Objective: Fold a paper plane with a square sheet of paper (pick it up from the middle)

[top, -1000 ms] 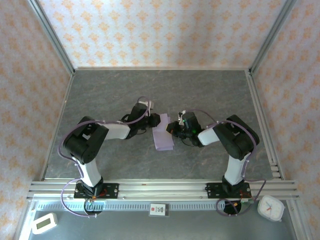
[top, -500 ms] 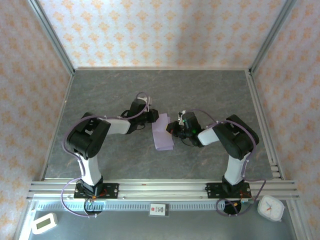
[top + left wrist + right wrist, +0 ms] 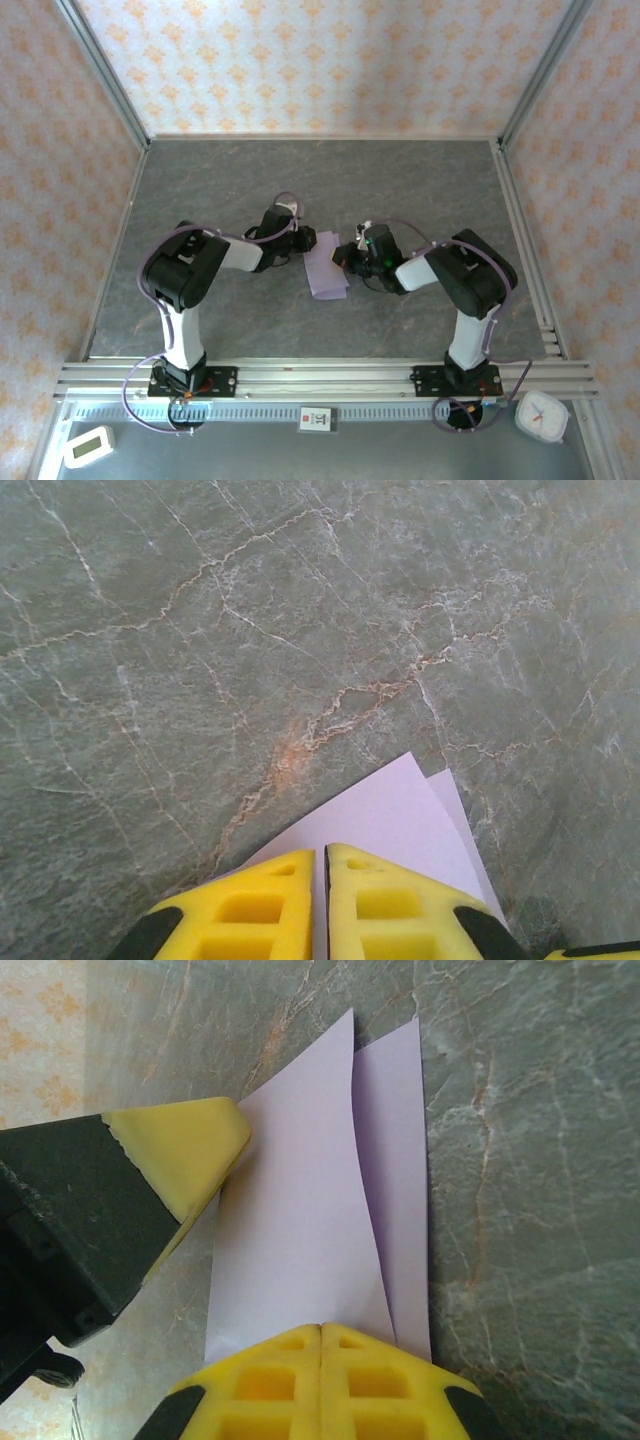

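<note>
The square sheet of paper [image 3: 327, 272] lies folded over on the grey table between my two arms, pale lilac, its upper layer bowed a little above the lower one [image 3: 300, 1220]. My left gripper [image 3: 312, 243] is shut, its yellow tips [image 3: 325, 848] resting on the sheet's far left corner [image 3: 390, 810]. My right gripper [image 3: 343, 256] is shut too, its tips [image 3: 321, 1326] pressing on the sheet's right edge. One yellow finger [image 3: 190, 1145] of the left gripper overlaps the opposite edge. No paper plane shape is formed.
Patterned walls with metal posts close in the table on three sides. An aluminium rail [image 3: 320, 375] runs along the near edge. Below it lie a white timer [image 3: 88, 446], a small label [image 3: 316, 418] and a white clock [image 3: 541, 415].
The left arm's elbow has swung right and up, and its gripper nudged slightly along the sheet's far left corner. The right arm stays put, but the sheet's upper layer has shifted a little.
</note>
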You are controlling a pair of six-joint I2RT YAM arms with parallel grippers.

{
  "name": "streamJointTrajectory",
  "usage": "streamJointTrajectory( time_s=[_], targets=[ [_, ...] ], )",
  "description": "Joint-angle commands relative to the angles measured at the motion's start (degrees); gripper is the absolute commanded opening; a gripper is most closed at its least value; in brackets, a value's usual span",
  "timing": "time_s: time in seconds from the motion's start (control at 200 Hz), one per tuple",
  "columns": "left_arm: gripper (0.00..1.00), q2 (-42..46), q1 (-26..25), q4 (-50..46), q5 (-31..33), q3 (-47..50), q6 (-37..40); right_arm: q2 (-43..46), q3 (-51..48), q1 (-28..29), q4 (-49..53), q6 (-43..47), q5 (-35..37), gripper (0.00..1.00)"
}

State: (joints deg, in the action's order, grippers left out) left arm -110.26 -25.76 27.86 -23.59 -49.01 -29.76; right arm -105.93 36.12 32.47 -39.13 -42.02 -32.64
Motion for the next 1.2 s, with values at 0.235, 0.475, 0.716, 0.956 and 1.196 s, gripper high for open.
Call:
streamJointTrajectory(
  time_s=[0.235,0.475,0.716,0.956,1.196],
  targets=[
    [0.12,0.43,0.04,-1.18,2.29,2.57,3.49,5.33,-0.56,-4.05,12.32,2.65,1.23,0.0],
    [0.12,1.4,0.08,-1.27,2.45,3.1,3.67,12.57,3.48,-7.18,21.34,6.17,2.79,0.0],
    [0.12,3.94,0.09,-1.5,2.54,3.26,3.85,11.01,-0.43,-6.59,14.96,2.87,-1.07,0.33],
    [0.17,5.48,0.02,-1.8,2.55,3.23,3.88,7.44,-0.54,-5.0,8.81,0.17,-4.08,0.42],
    [0.19,6.54,-0.25,-2.37,2.76,3.03,3.93,4.81,0.51,-4.17,5.41,-1.91,-6.17,0.42]
  ],
)
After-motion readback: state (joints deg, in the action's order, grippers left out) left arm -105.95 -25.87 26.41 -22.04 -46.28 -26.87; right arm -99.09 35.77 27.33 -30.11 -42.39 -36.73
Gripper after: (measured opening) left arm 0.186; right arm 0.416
